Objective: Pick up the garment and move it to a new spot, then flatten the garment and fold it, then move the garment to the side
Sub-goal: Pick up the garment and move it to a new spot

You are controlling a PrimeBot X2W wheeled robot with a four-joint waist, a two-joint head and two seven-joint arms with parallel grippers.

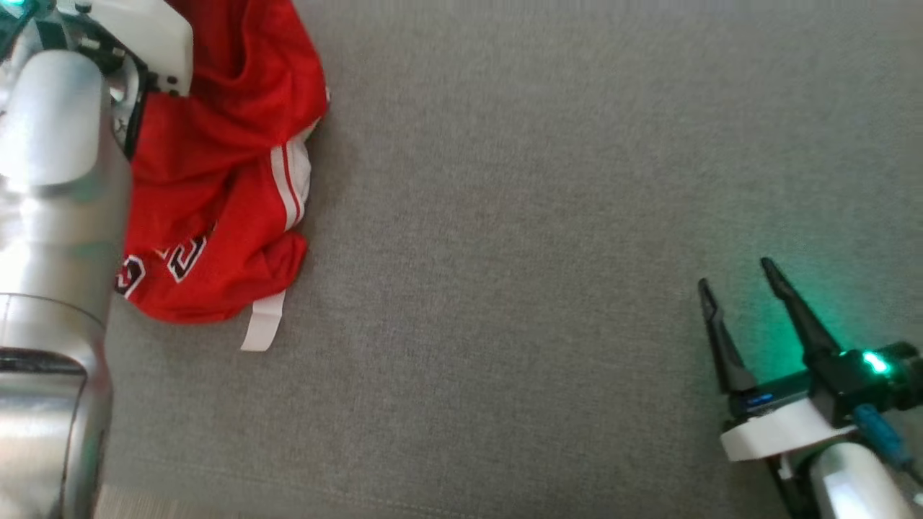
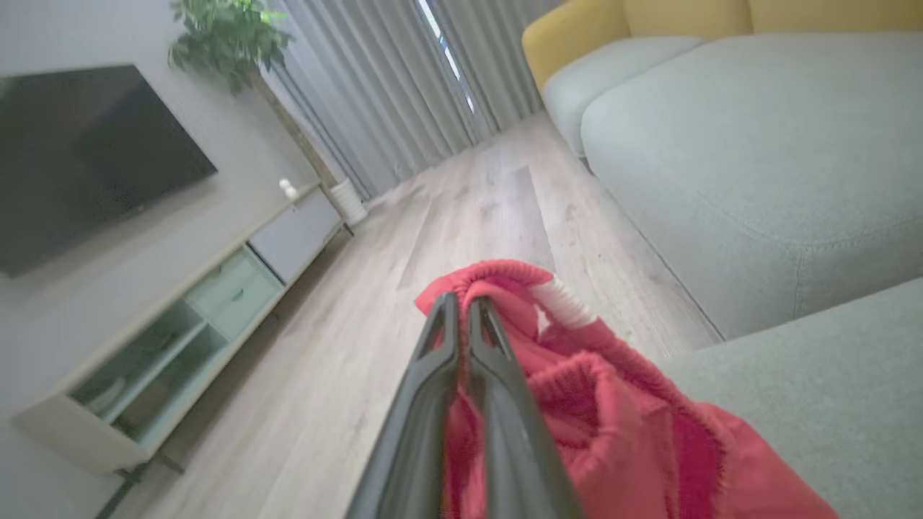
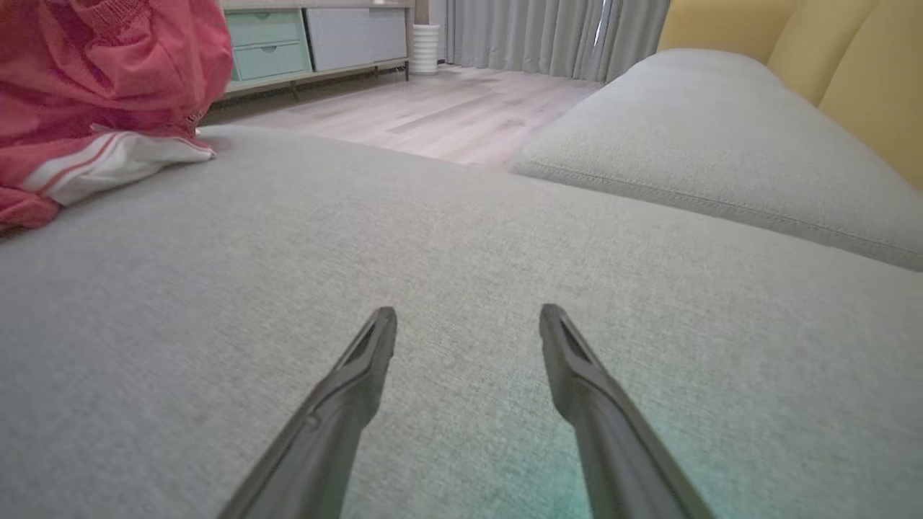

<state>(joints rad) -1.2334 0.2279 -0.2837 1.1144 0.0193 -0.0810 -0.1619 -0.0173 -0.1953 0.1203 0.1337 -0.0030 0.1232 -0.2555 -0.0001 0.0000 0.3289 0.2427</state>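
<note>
Two left fingers (image 2: 425,411) clamping garment (image 2: 620,418); right fingers (image 3: 339,411) spread, well away

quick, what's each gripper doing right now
left gripper: shut on the crumpled red sports jersey
right gripper: open, holding nothing, above the grey fabric cushion

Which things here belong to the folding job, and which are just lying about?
Job: garment; left pincer, shut on its edge; right pincer, open; sofa seat under the garment.
Lying about: TV; cabinet; plant; curtains.
</note>
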